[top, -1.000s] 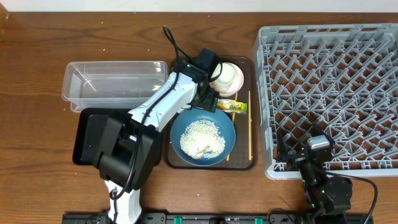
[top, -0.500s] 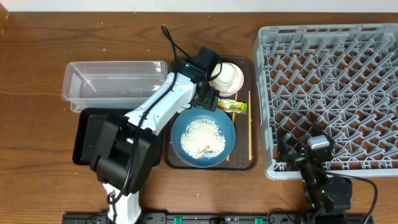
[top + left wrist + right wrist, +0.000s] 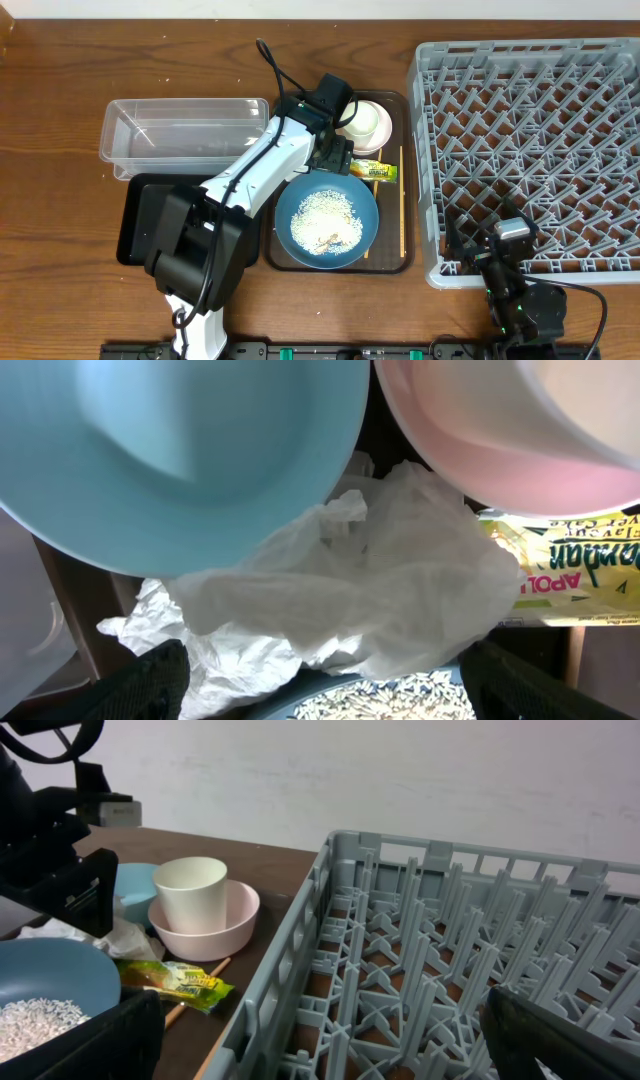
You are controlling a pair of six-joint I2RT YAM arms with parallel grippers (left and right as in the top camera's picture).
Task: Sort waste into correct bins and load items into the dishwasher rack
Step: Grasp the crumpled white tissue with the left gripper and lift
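Nearest, the right jaws are standing wide apart, holding nothing, at the front edge of the grey rack (image 3: 540, 140). On the brown tray (image 3: 395, 262), the dark-blue bowl (image 3: 285, 215) is carrying rice (image 3: 318, 212), with the chopsticks (image 3: 402, 205) lying to its right. Beyond it, the left jaws are gaping wide over the crumpled napkin (image 3: 350, 590), not closed on it. The napkin is lying between the light-blue bowl (image 3: 180, 450), the pink bowl (image 3: 480, 450) and the wrapper (image 3: 570, 575). The white cup (image 3: 190, 895) is sitting in the pink bowl. Leftward, the black tray (image 3: 140, 225) and, farther back, the clear tub (image 3: 180, 130) are resting on the worktop (image 3: 60, 200).
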